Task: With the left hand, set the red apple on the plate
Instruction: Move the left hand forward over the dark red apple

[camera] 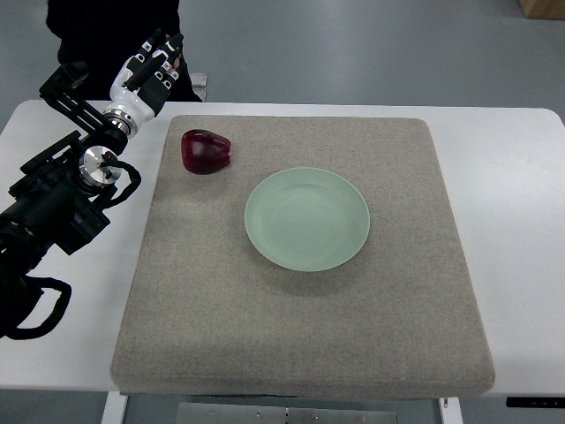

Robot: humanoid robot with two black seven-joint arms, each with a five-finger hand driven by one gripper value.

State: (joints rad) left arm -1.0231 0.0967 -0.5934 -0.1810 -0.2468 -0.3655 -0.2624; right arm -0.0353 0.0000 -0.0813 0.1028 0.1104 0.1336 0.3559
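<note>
The left hand reaches in from the left edge and hangs over the far left corner of the table, past its far edge, with its black and white fingers loosely spread and holding nothing. Its dark arm runs back toward the near left. The red apple lies just to the right of the hand and a little nearer, well apart from the fingertips, so the coming reach probably has to travel right and down toward it. The apple looks slightly wider than deep, its longer side running roughly left to right, though its shape is hard to read. It sits on the far left part of a grey felt mat that covers most of the white table. The pale green plate rests near the middle of the mat, to the right of the apple and nearer, close by but not touching it; it is empty. No right hand shows anywhere. Beyond the table lies a grey floor, and a dark shape stands behind the hand at the far left.
</note>
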